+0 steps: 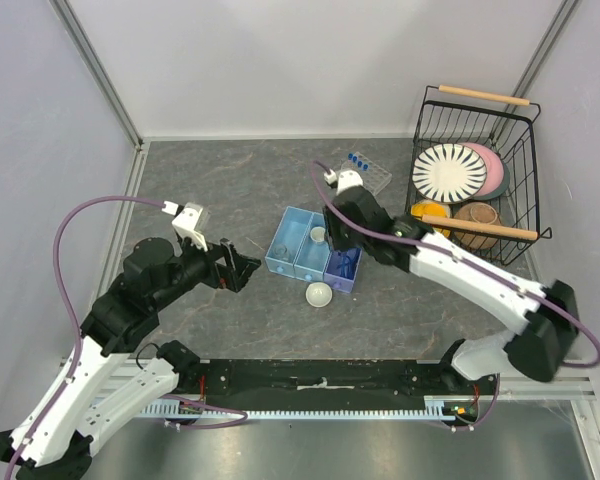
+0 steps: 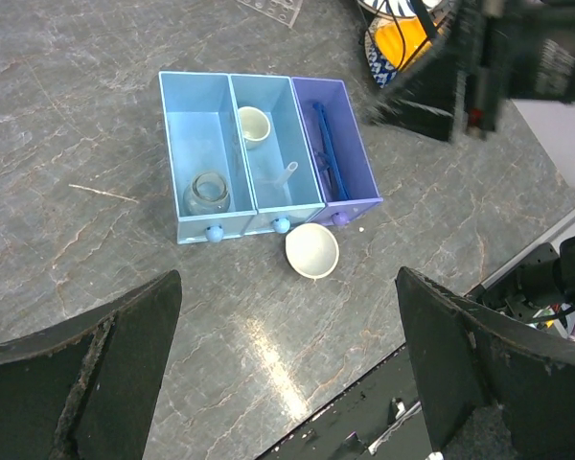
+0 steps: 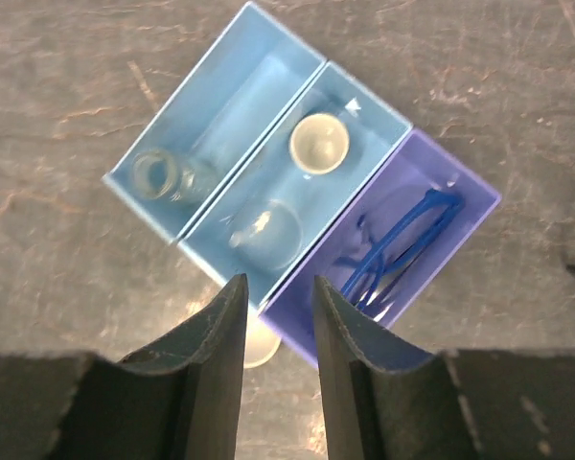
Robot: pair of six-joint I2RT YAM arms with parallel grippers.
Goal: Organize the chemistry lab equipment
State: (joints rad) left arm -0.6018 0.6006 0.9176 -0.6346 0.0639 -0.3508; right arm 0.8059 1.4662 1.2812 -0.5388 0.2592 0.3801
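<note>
A three-bin organizer [image 1: 292, 243] sits mid-table, two bins light blue and one purple. The blue-framed safety glasses [image 3: 402, 244] [image 1: 342, 262] lie in the purple bin. One white dish [image 3: 319, 144] [image 2: 254, 125] is in the middle bin, and another white dish [image 1: 318, 294] [image 2: 311, 251] rests on the table in front. The tube rack [image 1: 368, 172] with blue-capped tubes stands behind. My right gripper [image 3: 279, 280] [image 1: 332, 238] hovers over the organizer's front edge, jaws apart and empty. My left gripper [image 2: 287, 287] [image 1: 248, 270] is wide open left of the organizer, facing the loose dish.
A clear glass jar [image 3: 158, 174] stands in the left blue bin and a clear round piece [image 3: 266, 233] lies in the middle one. A black wire basket [image 1: 533, 175] with plates and bowls stands at the right. The right arm [image 2: 498, 57] reaches over the organizer from the right.
</note>
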